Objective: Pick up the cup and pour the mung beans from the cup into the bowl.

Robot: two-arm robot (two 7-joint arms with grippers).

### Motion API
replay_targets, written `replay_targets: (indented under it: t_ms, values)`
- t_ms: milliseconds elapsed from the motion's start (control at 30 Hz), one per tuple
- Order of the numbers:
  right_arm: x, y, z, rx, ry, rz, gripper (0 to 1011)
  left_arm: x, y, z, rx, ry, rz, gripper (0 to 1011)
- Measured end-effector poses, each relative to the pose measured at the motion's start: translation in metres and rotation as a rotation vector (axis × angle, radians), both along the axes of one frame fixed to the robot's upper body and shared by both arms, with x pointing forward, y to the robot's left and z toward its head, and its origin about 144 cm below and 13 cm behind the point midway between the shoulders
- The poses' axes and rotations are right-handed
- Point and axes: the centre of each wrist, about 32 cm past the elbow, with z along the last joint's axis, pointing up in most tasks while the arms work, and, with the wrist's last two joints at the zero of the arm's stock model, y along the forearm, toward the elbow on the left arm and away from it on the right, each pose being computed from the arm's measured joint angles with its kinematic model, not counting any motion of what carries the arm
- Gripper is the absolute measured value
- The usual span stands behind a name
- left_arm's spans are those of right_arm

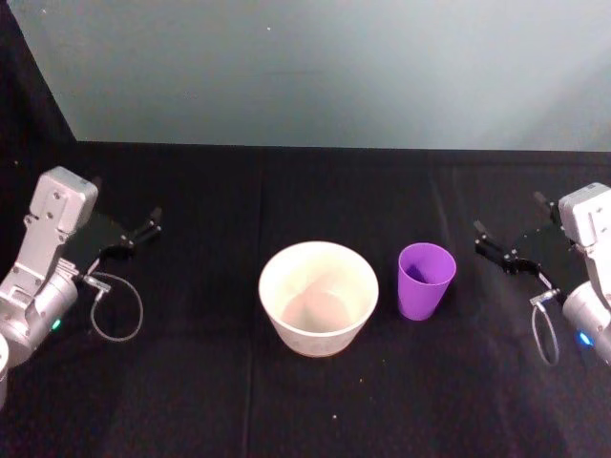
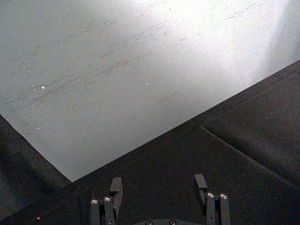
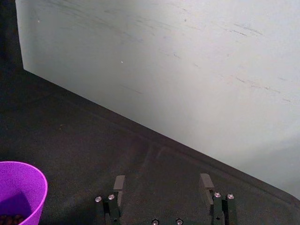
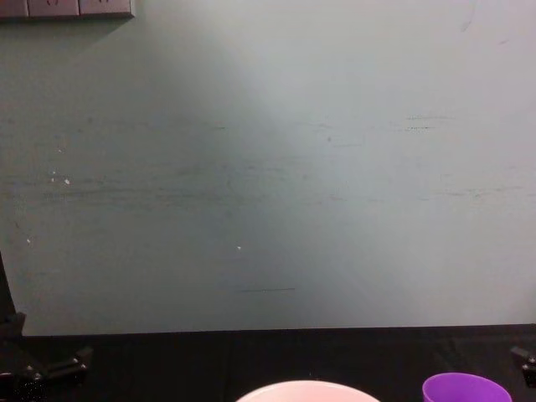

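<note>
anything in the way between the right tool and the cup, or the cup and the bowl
Nothing visible. Bare black cloth lies between the open right tool and the cup, and a narrow gap separates cup from bowl. Left tool parked far left.

The bowl point(image 1: 320, 336) stands on the bench point(image 1: 191, 401) near the middle. The cup point(image 1: 426, 282) stands upright just to its right, close by but not touching. Beans point(image 3: 11, 218) lie in the bottom of the cup. The left claw point(image 2: 158, 180) hangs over the bench at the far left, well apart from the bowl. The right claw point(image 3: 162, 178) hangs at the far right, near the cup but apart from it, with the cup between it and the bowl. A wall point(image 1: 334, 67) rises behind the bench along its back edge.
</note>
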Motion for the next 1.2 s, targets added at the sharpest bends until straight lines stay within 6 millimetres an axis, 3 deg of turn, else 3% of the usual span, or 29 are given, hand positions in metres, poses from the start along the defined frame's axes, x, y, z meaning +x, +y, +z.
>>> replay_targets:
  t_ms: [1200]
  values:
    - [0.0,0.0,0.0,0.0,0.0,0.0,1003,0.0,0.0,0.0,0.0,0.0,0.0,1000]
